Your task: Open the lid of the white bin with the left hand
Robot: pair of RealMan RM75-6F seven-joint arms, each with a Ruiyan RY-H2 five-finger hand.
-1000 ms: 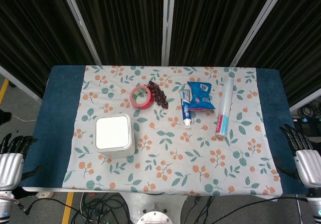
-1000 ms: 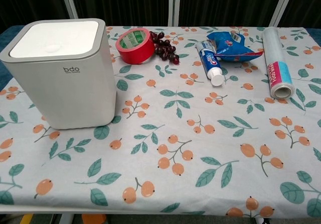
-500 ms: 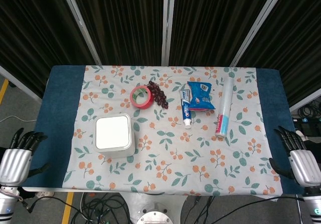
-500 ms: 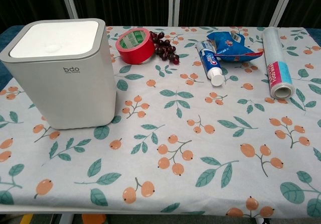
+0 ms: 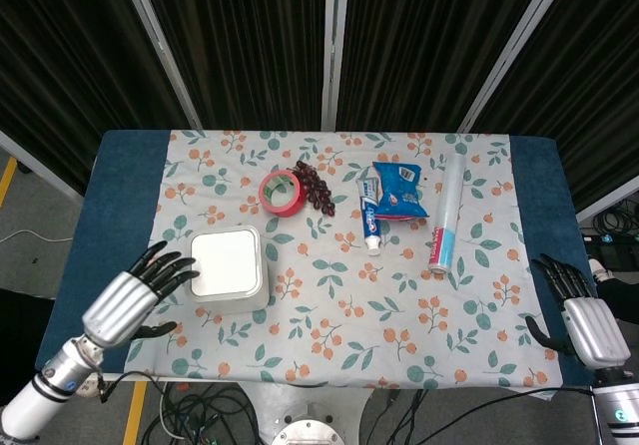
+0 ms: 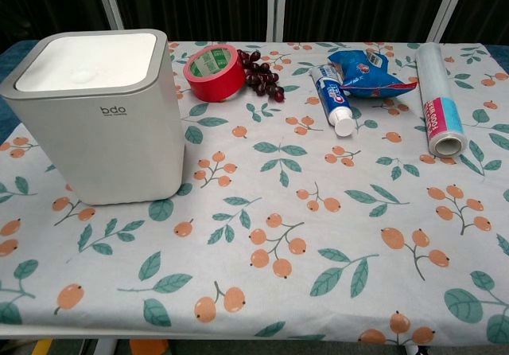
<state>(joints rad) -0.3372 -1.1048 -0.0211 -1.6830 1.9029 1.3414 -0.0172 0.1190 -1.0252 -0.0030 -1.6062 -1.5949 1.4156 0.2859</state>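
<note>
While the white bin stands on the left part of the floral tablecloth with its lid flat and closed, the left hand hovers just beside its left wall, holding nothing, its dark fingers spread toward the bin. Small letters on the bin's front read "bdo" in the chest view. The right hand sits at the table's right edge, empty with fingers apart, well away from everything. Behind the bin lie a red tape roll with green print inside, dark grapes, a Crest toothpaste tube, a blue snack bag and a roll of cling film, its label too small to read.
</note>
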